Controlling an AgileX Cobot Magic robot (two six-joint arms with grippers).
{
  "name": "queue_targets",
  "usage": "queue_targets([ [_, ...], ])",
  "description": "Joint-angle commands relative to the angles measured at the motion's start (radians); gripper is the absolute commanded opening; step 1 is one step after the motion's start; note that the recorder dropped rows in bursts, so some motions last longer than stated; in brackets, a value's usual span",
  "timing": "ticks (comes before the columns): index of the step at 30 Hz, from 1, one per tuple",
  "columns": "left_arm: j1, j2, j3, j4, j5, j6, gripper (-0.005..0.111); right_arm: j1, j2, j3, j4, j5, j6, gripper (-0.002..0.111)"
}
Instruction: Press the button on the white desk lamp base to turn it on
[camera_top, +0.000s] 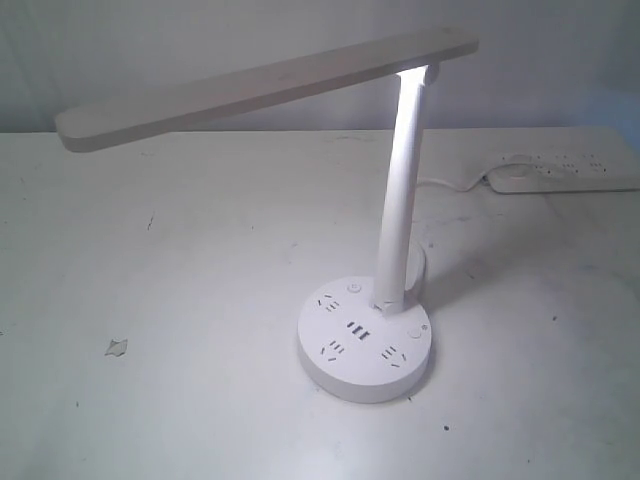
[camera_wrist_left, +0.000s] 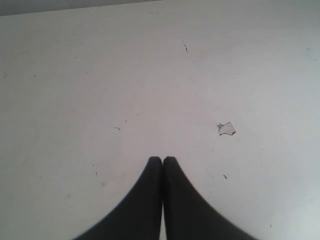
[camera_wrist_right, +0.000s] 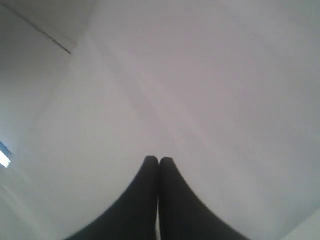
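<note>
The white desk lamp base (camera_top: 330, 372) is a thick round disc on the table, right of centre in the exterior view, with three outlets and dark USB slots (camera_top: 358, 328). Its slim pole (camera_top: 400, 200) is brightly lit just under the long lamp head (camera_top: 250, 90). Two small round buttons show on the disc, one at the rear left (camera_top: 353, 288) and one at the right (camera_top: 414, 331); I cannot tell which carries the dot. Neither arm appears in the exterior view. My left gripper (camera_wrist_left: 162, 159) is shut and empty over bare table. My right gripper (camera_wrist_right: 158, 159) is shut and empty over a blank white surface.
A long white power strip (camera_top: 565, 172) lies at the back right, and its cord (camera_top: 450, 184) runs toward the pole. A small torn scrap (camera_top: 116, 347) lies on the white table (camera_top: 200, 250) at the left, also in the left wrist view as the scrap (camera_wrist_left: 226, 129).
</note>
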Motion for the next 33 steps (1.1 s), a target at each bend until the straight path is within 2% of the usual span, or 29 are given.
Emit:
queue_targets([
  [1, 0.002, 0.001, 0.002, -0.004, -0.003, 0.000, 0.000, 0.023, -0.061, 0.129, 0.205, 0.047, -1.029, 0.000],
  [4, 0.002, 0.001, 0.002, -0.004, -0.003, 0.000, 0.000, 0.025, -0.122, 0.230, 0.407, 0.095, -1.394, 0.000],
  [7, 0.002, 0.001, 0.002, -0.004, -0.003, 0.000, 0.000, 0.025, -0.160, 0.299, 0.550, 0.160, -1.538, 0.000],
  [9, 0.002, 0.001, 0.002, -0.004, 0.000, 0.000, 0.000, 0.025, -0.160, 0.299, 0.559, 0.334, -1.539, 0.000],
  [14, 0.002, 0.001, 0.002, -0.004, 0.002, 0.000, 0.000, 0.028, -0.160, 0.299, 0.521, 0.562, -1.539, 0.000],
  [33, 0.002, 0.001, 0.002, -0.004, 0.002, 0.000, 0.000, 0.180, -0.160, 0.299, 0.500, 0.560, -1.541, 0.000],
])
